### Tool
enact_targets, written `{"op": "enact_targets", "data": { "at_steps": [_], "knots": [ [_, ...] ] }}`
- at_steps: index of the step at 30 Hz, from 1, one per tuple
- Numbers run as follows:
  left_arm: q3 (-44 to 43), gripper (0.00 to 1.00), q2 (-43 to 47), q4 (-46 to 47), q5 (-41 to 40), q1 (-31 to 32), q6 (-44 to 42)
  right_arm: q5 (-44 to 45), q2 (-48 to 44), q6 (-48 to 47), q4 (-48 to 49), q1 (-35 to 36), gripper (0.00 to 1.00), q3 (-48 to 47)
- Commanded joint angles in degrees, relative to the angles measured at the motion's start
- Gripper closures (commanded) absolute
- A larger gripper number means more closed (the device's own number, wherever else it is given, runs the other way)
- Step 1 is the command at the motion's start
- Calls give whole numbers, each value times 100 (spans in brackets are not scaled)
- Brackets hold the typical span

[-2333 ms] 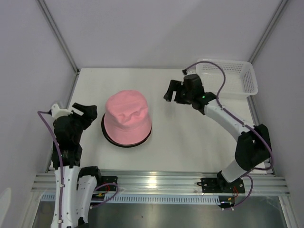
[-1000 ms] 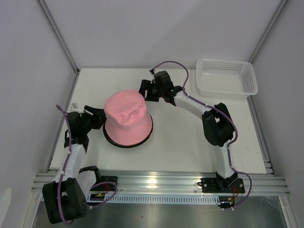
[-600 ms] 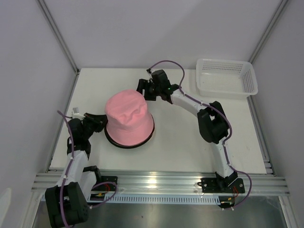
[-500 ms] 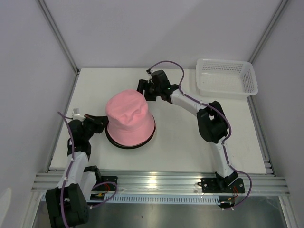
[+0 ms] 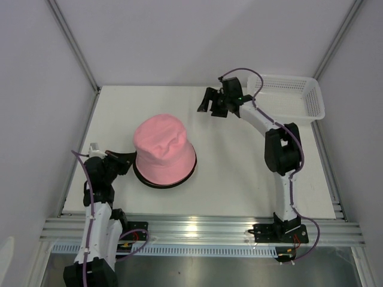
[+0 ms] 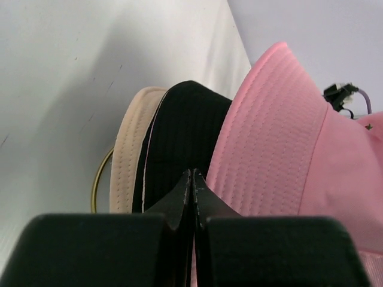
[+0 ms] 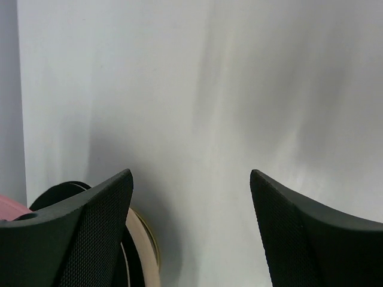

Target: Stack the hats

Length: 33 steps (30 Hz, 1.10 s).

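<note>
Compared with half a second back, the right arm has swung away from the far edge of the stack toward the basket. The left pincer, open a second ago, has snapped closed.

Nearest the bases, the left gripper (image 5: 124, 159) sits at 9 o'clock of the hat stack. Its fingers (image 6: 177, 202) are pressed flat together, tips right at the seam between the black hat (image 6: 179, 134) and the pink bucket hat (image 5: 164, 150). No fabric shows between them, so it looks closed on nothing.

The stack sits left of the table's centre. Pink is on top, black brims are under it, the tan hat (image 6: 128, 164) is lowest, and a thin gold wire stand (image 6: 96, 184) peeks out beneath.

The stack looks built, so this is probably just a tidy-up. To do it well, the left arm should stay low and nudge toward 3 o'clock gently, so the lower brims don't slide off the stand. If a pinch is wanted, it needs to reopen and take one brim layer.

The pink hat stands crown up with its opening down, so its axis is vertical. It's round from above, so there's no real long side, just creases on the crown.

Further out, at 1 o'clock and well apart from the stack, the right gripper (image 5: 209, 104) hangs wide open and empty. The white basket (image 5: 312, 101) is beyond it in the far right corner.
</note>
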State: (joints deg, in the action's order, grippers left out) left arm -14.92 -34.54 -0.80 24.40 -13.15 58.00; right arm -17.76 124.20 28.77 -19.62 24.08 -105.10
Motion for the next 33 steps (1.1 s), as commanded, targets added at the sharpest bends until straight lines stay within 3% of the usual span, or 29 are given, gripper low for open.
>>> {"op": "enact_targets", "data": {
  "at_steps": [1,6,9,10,13,18,22,28,33],
  "knots": [
    [-108,99,255,-482,-6,58,-105,-52,-923,-100,-130,-61,18,497],
    [7,99,896,-834,-76,102,-104,-272,-1582,-74,46,-61,18,1605],
    [-89,82,1116,-974,-251,93,-201,-481,-2039,49,186,-87,17,2123],
    [-125,65,1090,-1018,-304,93,-271,-535,-2258,162,334,-87,17,2247],
    [-467,42,661,-1107,-366,-91,-525,-956,-2540,313,590,-17,18,2555],
    [-995,41,-87,-722,-217,-320,-921,-817,-2524,172,371,422,20,2494],
    [-1224,40,-587,-299,-68,-557,-1106,-773,-2366,348,563,712,31,2634],
    [-767,40,-1167,1553,1556,-1005,-676,-703,-2102,357,793,765,33,2670],
    [-540,41,-1503,1643,2129,-1102,-554,-702,-1699,85,583,748,34,2066]
  ]
}}
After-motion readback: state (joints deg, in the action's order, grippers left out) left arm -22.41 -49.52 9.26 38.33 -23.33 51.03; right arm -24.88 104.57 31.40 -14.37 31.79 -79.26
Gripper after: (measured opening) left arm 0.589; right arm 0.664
